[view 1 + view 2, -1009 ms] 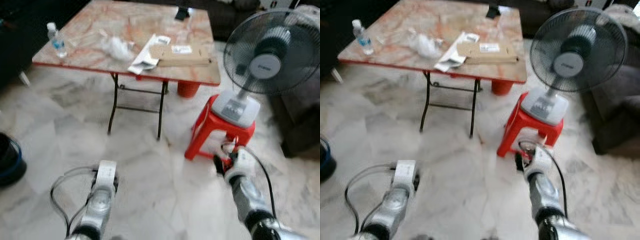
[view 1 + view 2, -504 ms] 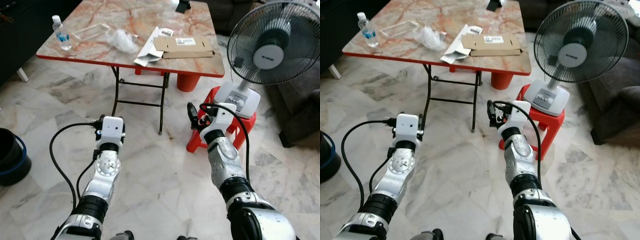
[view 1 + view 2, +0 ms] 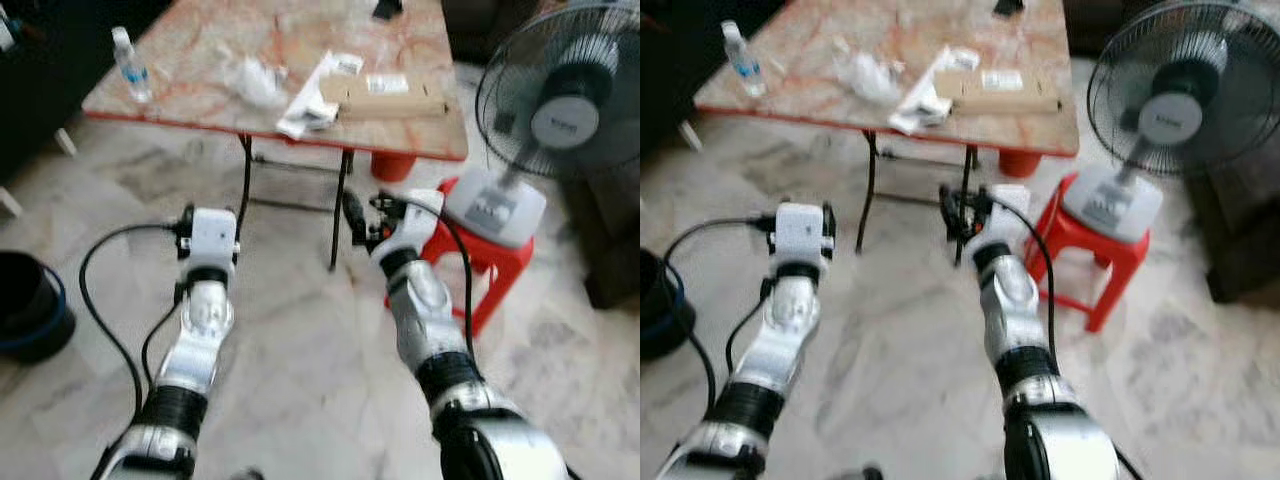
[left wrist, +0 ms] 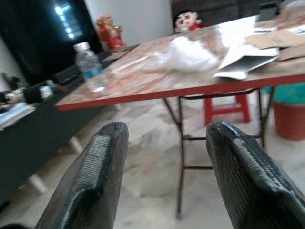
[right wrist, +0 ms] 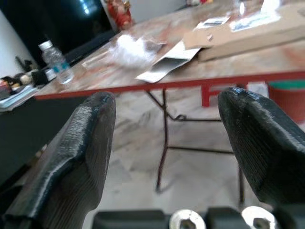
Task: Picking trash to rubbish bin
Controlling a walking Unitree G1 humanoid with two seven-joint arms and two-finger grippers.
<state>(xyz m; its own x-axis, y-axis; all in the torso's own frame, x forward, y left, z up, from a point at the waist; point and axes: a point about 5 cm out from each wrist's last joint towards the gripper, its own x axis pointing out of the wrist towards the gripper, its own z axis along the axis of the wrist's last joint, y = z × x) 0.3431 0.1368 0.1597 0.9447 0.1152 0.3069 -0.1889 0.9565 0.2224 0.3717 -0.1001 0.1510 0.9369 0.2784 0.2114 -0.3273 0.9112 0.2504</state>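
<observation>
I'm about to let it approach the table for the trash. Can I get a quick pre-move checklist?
1. Left gripper open and holding nothing: ok.
2. Right gripper open and holding nothing: ok.
3. Crumpled clear plastic wrapper on the marble-patterned folding table in view: ok.
4. Dark round bin with blue band located, on floor to the left: ok.
5. Red plastic stool with fan close beside right arm: not ok.
6. Head view sharp: not ok, blurred.
</observation>
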